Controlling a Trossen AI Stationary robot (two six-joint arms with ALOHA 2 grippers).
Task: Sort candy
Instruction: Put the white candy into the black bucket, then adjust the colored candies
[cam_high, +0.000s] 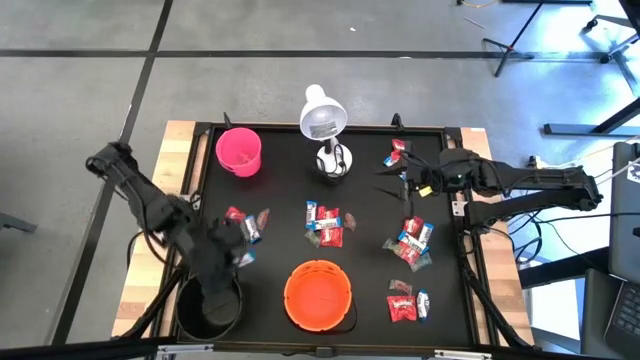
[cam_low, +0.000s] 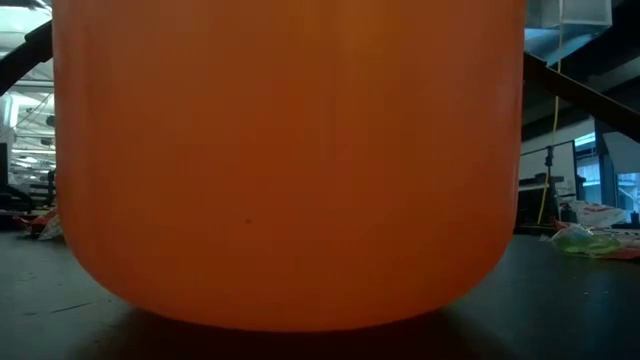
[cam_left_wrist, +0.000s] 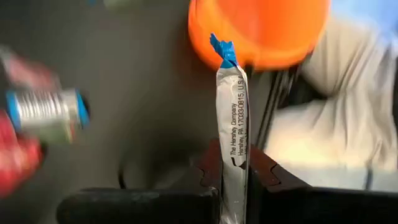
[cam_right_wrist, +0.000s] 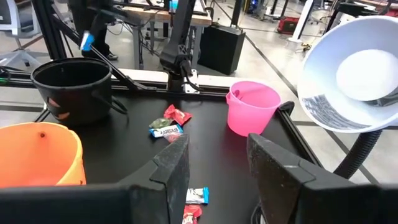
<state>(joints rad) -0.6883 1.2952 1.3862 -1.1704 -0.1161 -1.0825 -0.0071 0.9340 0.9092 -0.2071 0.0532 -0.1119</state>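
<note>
Left gripper (cam_left_wrist: 233, 186) is pinching a silvery blue-tipped candy (cam_left_wrist: 232, 134) edgewise for binning; right gripper (cam_right_wrist: 217, 165) is waiting, jaws spread.

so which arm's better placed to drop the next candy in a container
Left: its gripper already pinches a blue-and-silver candy near the black bucket. The right gripper is open and empty.

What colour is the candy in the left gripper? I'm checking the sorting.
Silver with a blue end, clearest in the left wrist view.
</note>
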